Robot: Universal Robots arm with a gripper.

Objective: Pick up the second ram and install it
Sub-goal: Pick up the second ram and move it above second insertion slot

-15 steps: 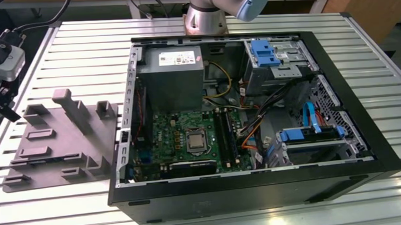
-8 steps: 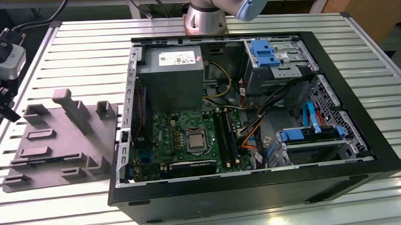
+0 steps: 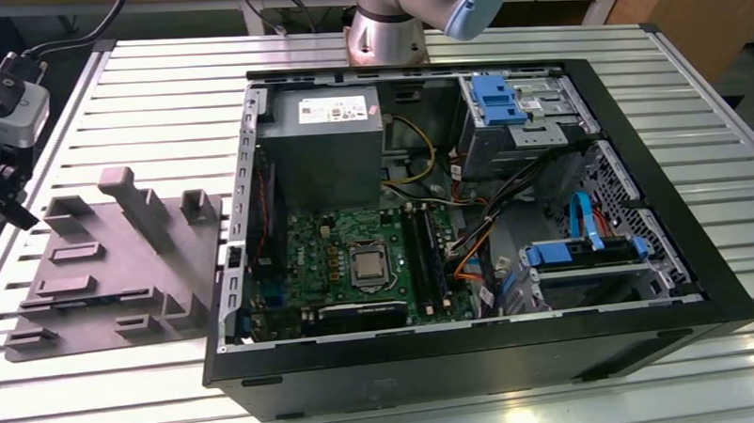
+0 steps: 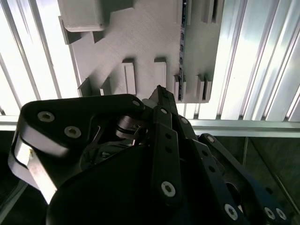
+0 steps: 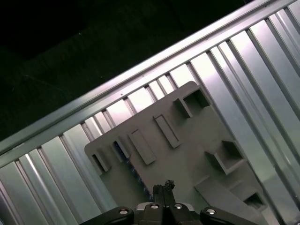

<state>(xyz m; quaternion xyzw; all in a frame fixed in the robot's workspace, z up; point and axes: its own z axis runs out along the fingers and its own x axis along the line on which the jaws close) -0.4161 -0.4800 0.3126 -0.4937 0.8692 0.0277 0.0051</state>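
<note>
Gripper (image 4: 160, 91) closed and empty, aimed at the grey tray (image 4: 140, 37); memory stick (image 4: 182, 51) propped on edge in tray slots, likely to expose its top edge for pinching.

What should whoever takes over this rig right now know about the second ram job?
Gripper: shut, holding nothing, above the grey fixture, outside the computer case.
Second ram: standing on edge in the fixture, apart from the gripper, not gripped.
Done: no part of the pick shows as done.
Left: the pick, then the install in the motherboard slots.
</note>
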